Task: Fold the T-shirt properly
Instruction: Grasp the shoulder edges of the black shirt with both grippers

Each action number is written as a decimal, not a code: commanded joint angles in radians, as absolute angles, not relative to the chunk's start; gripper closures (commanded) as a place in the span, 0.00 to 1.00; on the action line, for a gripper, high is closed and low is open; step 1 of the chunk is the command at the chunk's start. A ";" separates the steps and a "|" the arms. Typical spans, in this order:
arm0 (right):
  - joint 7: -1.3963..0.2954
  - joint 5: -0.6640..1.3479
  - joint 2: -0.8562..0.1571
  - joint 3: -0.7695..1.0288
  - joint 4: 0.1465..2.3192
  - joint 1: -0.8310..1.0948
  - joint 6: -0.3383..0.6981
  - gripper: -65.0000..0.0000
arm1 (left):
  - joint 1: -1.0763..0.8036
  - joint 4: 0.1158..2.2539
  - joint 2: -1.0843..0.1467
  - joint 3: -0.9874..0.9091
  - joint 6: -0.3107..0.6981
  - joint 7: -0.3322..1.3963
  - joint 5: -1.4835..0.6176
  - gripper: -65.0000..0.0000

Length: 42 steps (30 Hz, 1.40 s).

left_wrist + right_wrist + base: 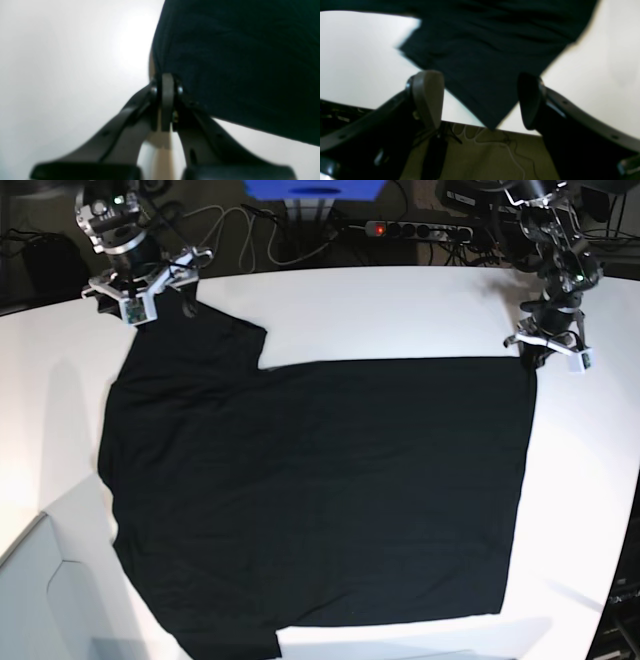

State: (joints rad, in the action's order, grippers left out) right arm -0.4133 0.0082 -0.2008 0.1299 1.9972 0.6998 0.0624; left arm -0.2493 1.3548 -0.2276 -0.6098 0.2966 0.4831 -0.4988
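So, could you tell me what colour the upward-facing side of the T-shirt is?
Plain black: the T-shirt shows no print, best seen in the base view.

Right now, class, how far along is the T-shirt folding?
Barely begun. Done: the large black cloth T-shirt lies spread flat on the white table, with no fold made. In hand: the left gripper is shut on a far corner; the right gripper is open astride the sleeve's corner. Left: every fold.
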 commanded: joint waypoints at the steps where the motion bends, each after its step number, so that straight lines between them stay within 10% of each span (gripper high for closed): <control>1: -0.397 0.010 -0.205 0.143 1.980 0.694 0.070 0.28 | -0.260 1.353 -0.232 -0.608 0.286 0.542 -0.470 1.00; 31: -0.395 0.012 -0.160 0.206 1.732 0.621 0.071 0.29 | -0.263 1.354 -0.234 -0.610 0.286 0.538 -0.467 1.00; 42: -0.394 0.012 -0.160 0.208 1.679 0.622 0.173 0.57 | -0.282 1.429 -0.252 -0.611 0.285 0.538 -0.467 1.00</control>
